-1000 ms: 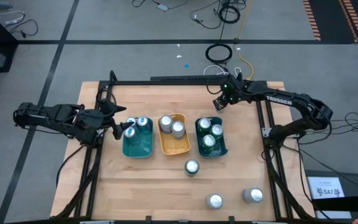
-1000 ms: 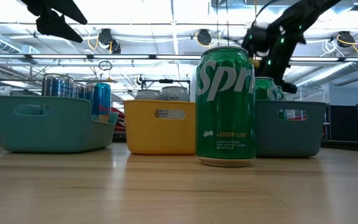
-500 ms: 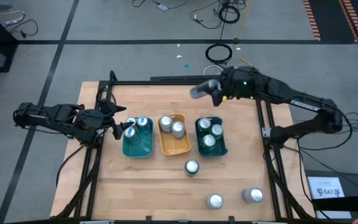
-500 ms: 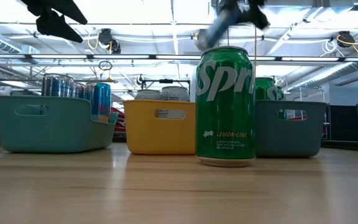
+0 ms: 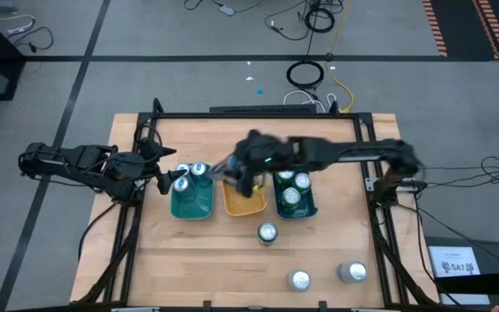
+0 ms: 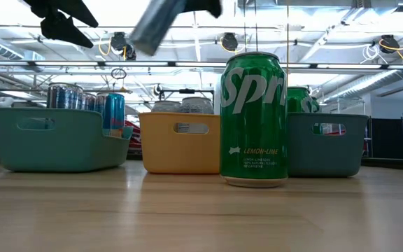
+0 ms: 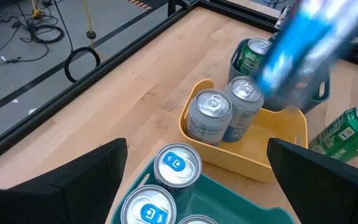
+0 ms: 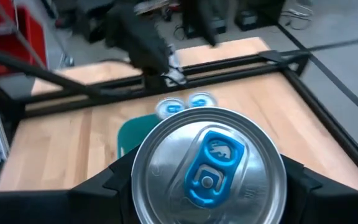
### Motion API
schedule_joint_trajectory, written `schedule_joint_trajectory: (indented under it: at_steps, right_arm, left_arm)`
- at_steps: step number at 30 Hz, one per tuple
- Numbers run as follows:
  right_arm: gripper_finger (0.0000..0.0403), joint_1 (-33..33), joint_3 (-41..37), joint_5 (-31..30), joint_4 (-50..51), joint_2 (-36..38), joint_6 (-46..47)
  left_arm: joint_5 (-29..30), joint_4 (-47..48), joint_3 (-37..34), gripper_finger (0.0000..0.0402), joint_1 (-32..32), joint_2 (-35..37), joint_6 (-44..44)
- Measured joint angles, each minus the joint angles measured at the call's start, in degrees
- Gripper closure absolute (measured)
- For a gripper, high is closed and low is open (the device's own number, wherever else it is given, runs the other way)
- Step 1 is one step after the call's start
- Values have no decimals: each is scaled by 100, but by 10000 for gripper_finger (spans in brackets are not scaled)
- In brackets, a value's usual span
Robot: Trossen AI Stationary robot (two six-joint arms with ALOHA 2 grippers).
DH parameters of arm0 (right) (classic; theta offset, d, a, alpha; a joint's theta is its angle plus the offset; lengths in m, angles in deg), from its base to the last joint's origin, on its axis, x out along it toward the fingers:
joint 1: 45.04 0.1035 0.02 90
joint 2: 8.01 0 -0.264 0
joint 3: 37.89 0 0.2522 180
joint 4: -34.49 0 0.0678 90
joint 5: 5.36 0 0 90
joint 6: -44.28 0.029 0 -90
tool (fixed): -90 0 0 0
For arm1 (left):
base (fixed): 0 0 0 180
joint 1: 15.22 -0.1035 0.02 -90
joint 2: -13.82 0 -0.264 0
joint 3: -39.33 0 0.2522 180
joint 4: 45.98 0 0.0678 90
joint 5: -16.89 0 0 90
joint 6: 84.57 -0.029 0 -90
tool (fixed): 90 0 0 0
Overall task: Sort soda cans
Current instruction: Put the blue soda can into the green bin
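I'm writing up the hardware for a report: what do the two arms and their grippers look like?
Both arms are dark, nearly black, and built of slim jointed segments. The left gripper ends in two broad, flat black fingers. The right gripper has matching black fingers. A small green light glows on the right arm.

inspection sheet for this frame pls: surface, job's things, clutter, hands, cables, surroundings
Surface: wooden table, black frame around it.
Job's things: blue cans in teal tray; silver cans in yellow tray; green cans in dark-green tray; upright green Sprite can and two more cans loose at the near side.
Clutter: nothing seen.
Hands: right hand holds a blue-tabbed can above the yellow tray; left hand open, beside the teal tray.
Cables: coiled black cable on floor.
Surroundings: grey floor, ceiling lights.
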Motion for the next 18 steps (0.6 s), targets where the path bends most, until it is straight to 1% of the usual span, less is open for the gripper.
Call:
schedule_joint_trajectory:
  at_steps: [5,9,13,18]
  right_arm:
    - [182,205,1098,9,267,-1158,-467]
    - [182,282,1718,17,368,-1960,-579]
    - [182,282,2019,10,400,-2534,-523]
    - [182,217,2042,-78,225,-2900,-391]
  left_arm:
    - [-4,1,0,6,0,-2,-2]
    - [-75,1,0,6,-1,-2,-2]
    - [-269,1,0,6,-2,-2,-2]
    - [-384,3,0,6,1,-2,-4]
